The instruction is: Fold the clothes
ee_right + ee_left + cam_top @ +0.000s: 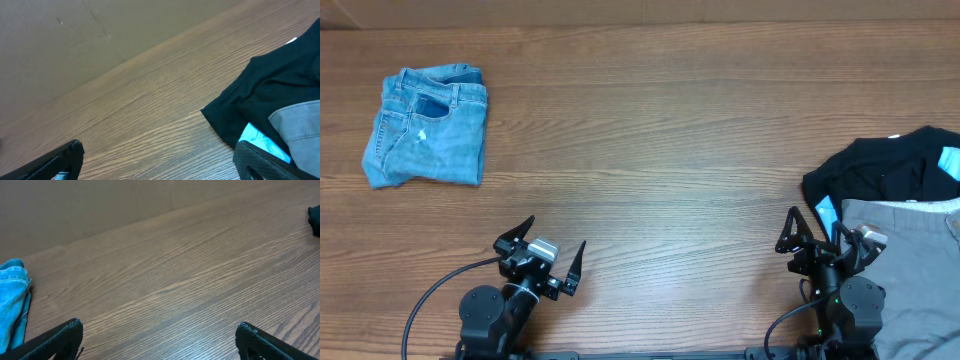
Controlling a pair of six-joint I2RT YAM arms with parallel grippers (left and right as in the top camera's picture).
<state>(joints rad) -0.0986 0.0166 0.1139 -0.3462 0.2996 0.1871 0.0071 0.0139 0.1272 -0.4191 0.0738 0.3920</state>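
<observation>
Overhead looks straight down on the whole desk (670, 130). Wrist cameras sit low, facing its far edge; the left shares the jeans (427, 125).

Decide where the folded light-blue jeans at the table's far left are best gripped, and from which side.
Probably the near right corner of the jeans, with the open left gripper coming across the table from that side. The bundle lies flat in stacked layers, its edges are straight there, and that corner is nearest this gripper.

Left claw (556, 233) and right claw (818, 226), jaws wide apart, both empty.
</observation>
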